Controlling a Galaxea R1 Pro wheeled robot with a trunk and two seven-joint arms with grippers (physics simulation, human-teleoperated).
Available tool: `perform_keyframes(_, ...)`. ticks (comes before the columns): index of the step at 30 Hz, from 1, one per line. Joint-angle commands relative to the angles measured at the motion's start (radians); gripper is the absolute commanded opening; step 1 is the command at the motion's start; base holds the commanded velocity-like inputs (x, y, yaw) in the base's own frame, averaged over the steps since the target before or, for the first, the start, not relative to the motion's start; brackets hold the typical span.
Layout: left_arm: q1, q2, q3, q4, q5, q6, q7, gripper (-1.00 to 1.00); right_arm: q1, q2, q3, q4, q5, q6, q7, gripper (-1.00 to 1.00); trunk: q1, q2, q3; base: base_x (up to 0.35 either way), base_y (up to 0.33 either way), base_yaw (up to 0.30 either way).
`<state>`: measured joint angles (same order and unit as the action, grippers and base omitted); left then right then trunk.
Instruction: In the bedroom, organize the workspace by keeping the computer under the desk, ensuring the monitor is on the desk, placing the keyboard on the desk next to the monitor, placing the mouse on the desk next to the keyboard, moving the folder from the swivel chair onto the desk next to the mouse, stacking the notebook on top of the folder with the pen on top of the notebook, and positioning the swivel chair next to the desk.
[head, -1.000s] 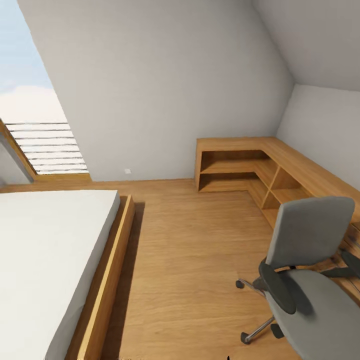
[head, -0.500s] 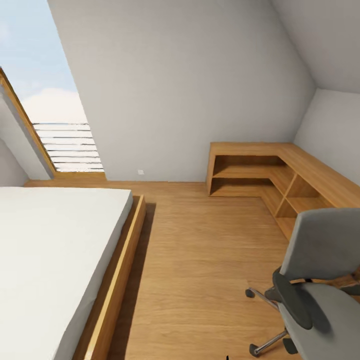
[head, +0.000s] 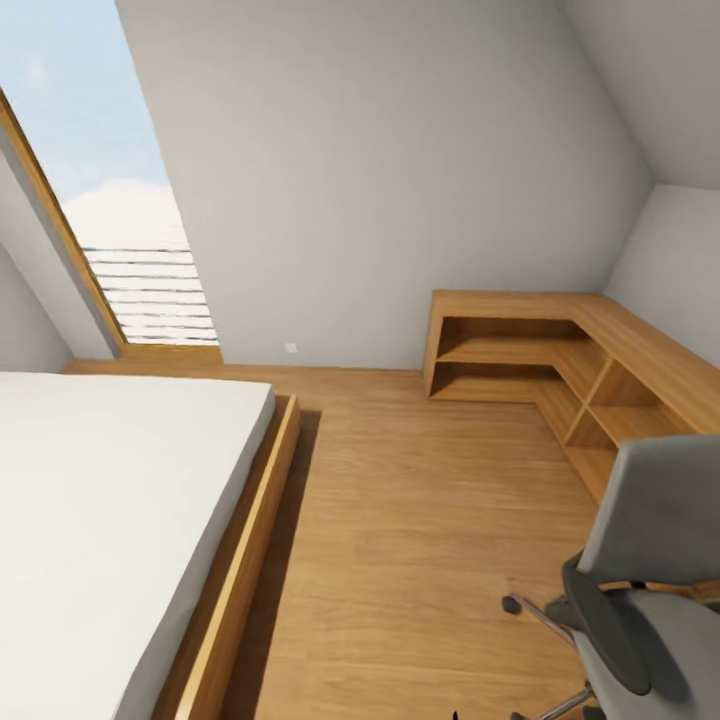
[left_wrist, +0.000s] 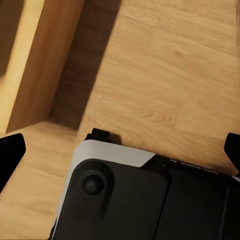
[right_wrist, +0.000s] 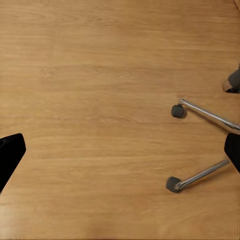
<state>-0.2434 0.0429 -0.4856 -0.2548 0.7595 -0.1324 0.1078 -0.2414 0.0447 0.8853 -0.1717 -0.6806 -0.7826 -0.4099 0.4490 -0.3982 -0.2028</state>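
The swivel chair (head: 650, 590) sits low at the right of the head view. It has a tall grey back that looks soft like cloth, a grey seat, and a black curved armrest. Under it are thin shiny metal legs with small dark wheels at the ends. The seat is cut off by the picture's edge, so I cannot tell if anything lies on it.

The right wrist view shows the chair from above the floor. Two of the shiny legs (right_wrist: 202, 145) reach out over the wood, each with a little round wheel. They lie between the two black fingertips but much nearer to one of them. The right gripper (right_wrist: 120, 155) has its fingers wide apart, one dark tip (right_wrist: 10, 152) at each side of the picture, with nothing between them but floor and the two chair legs.

The floor (head: 420, 540) is smooth light brown wood with long lines in it.

The left gripper (left_wrist: 120, 155) also has its two black tips far apart and holds nothing. Past the fingers is a flat black and white part of the robot (left_wrist: 125, 200) with a round black knob. Beyond it is the wood floor, a dark shadow, and a wooden edge.

The head view shows more of the room. A low corner shelf (head: 560, 375) of brown wood stands behind the chair. A bed (head: 110, 520) with a flat white top and a wooden frame is on the left. A tall slanted window (head: 95, 190) shows blue sky.
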Motion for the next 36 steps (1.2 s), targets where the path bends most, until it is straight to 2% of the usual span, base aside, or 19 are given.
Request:
perform_keyframes(1,-0.001,0.001,-0.01,-0.001,0.001,-0.003,0.006,1.0,-0.001,0.0,0.008,0.0,-0.002,-0.001,-0.009,1.0,0.001,-0.002,-0.002,0.254,0.0,0.01)
perform_keyframes(5,-0.001,0.0,-0.014,-0.001,-0.016,-0.003,0.007,1.0,-0.001,0.0,0.008,0.0,-0.001,-0.001,-0.008,1.0,0.001,-0.002,-0.002,0.215,0.0,0.005)
perform_keyframes(13,-0.001,0.0,-0.016,-0.001,-0.024,-0.003,0.008,1.0,-0.001,-0.001,0.009,0.001,0.003,-0.001,-0.006,1.0,0.001,-0.002,-0.001,0.081,0.0,-0.019)
perform_keyframes(25,-0.001,0.0,-0.016,-0.001,-0.025,-0.003,0.008,1.0,-0.001,-0.002,0.01,0.001,0.005,-0.001,-0.006,1.0,0.001,-0.002,0.008,0.019,0.0,-0.162)
perform_keyframes(36,-0.001,0.0,-0.016,-0.001,-0.025,-0.003,0.008,1.0,-0.001,-0.002,0.011,0.001,0.005,-0.001,-0.006,1.0,0.001,-0.002,0.01,0.258,0.0,-0.033)
